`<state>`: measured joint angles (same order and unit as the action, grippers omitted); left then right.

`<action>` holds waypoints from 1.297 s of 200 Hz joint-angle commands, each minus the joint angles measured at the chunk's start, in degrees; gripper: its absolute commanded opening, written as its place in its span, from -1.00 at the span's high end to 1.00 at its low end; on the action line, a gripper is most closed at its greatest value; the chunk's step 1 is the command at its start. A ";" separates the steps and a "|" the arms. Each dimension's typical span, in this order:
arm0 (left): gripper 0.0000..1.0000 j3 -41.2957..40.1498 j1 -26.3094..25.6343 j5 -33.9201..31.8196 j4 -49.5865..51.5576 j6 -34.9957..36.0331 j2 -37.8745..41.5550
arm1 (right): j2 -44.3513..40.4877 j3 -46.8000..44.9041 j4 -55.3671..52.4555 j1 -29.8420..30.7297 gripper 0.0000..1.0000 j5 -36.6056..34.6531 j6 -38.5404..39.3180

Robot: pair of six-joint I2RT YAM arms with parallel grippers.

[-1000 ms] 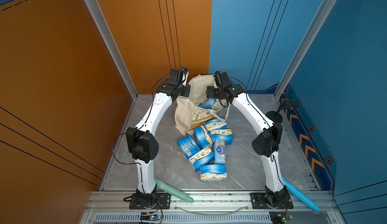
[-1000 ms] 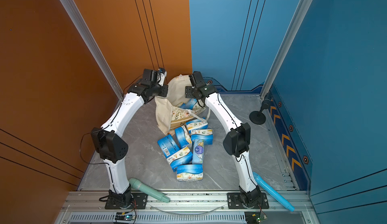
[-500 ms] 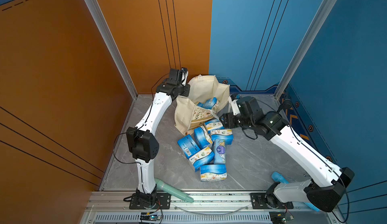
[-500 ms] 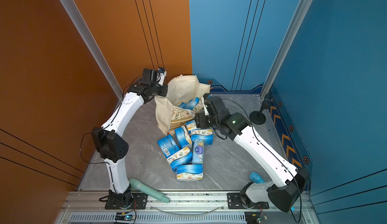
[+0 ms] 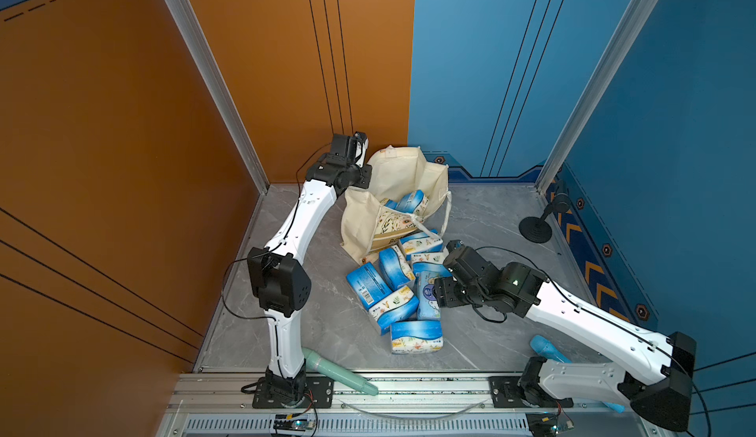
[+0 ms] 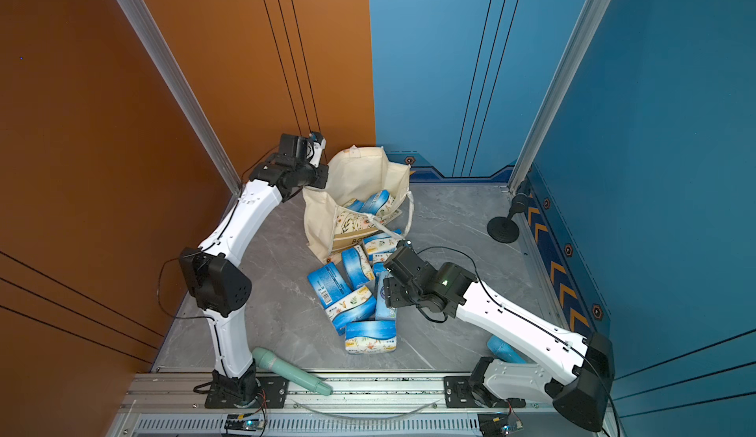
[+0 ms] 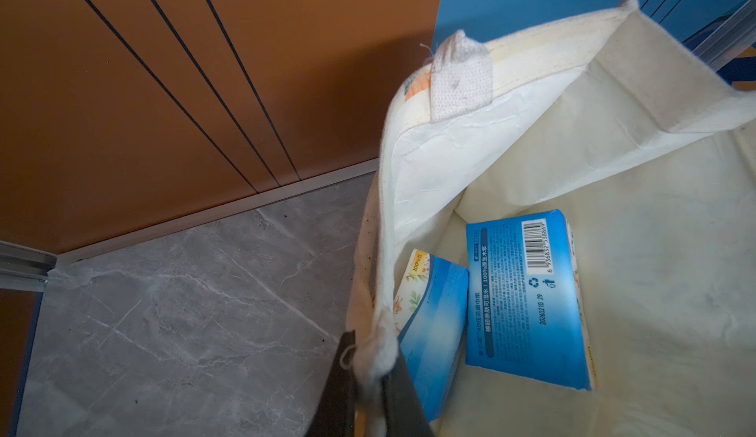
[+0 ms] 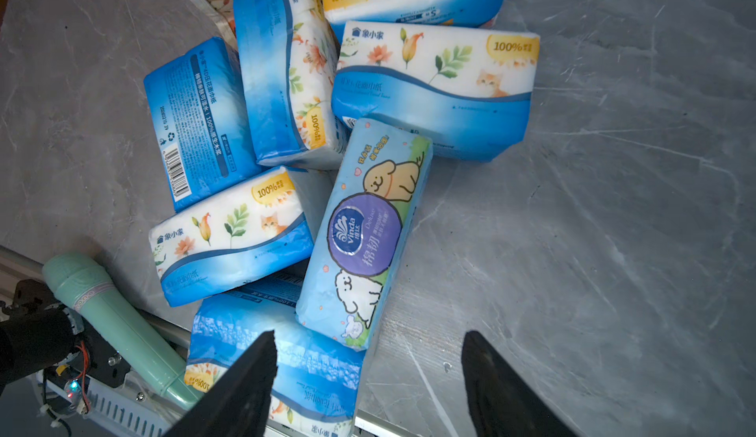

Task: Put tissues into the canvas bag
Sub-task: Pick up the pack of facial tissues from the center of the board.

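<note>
Right pincer (image 8: 370,334) back from the canvas bag (image 5: 392,173), spread and empty
Now over the loose tissues (image 8: 360,234) for another pick; left pincer (image 7: 368,357) stays pinched on the bag's rim

In both top views the right arm (image 5: 593,324) hides most of the light-blue cylinder (image 5: 546,349), and the tissues (image 5: 394,287) cover part of the lettering on the canvas bag (image 5: 403,177). In the right wrist view the edge cuts off one pack (image 8: 319,377).
</note>
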<state>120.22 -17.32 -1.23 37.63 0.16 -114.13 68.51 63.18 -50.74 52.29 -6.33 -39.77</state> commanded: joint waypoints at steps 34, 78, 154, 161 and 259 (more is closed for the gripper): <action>1.00 0.91 -0.76 0.27 0.96 -0.33 -1.06 | 3.96 -2.55 3.50 -0.10 -0.54 2.81 -4.22; 1.00 0.02 -0.96 0.18 0.96 0.33 -0.23 | 5.22 -4.21 5.53 -0.58 -0.60 2.22 -5.23; 1.00 -0.25 -1.05 0.53 0.96 0.50 -0.13 | 5.50 -4.93 6.37 -0.92 -0.60 2.14 -5.85; 1.00 -0.19 -1.05 0.53 0.91 0.46 -0.18 | 5.59 -5.08 6.95 -0.91 -0.60 2.96 -5.85; 1.00 -0.24 -1.13 0.80 0.95 0.67 -0.75 | 11.57 -5.83 13.05 -1.33 -0.57 1.25 -7.59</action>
<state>120.20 -17.80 -1.23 37.54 0.21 -114.13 78.65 58.11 -40.16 51.35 -3.16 -45.56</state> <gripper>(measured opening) 0.098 0.789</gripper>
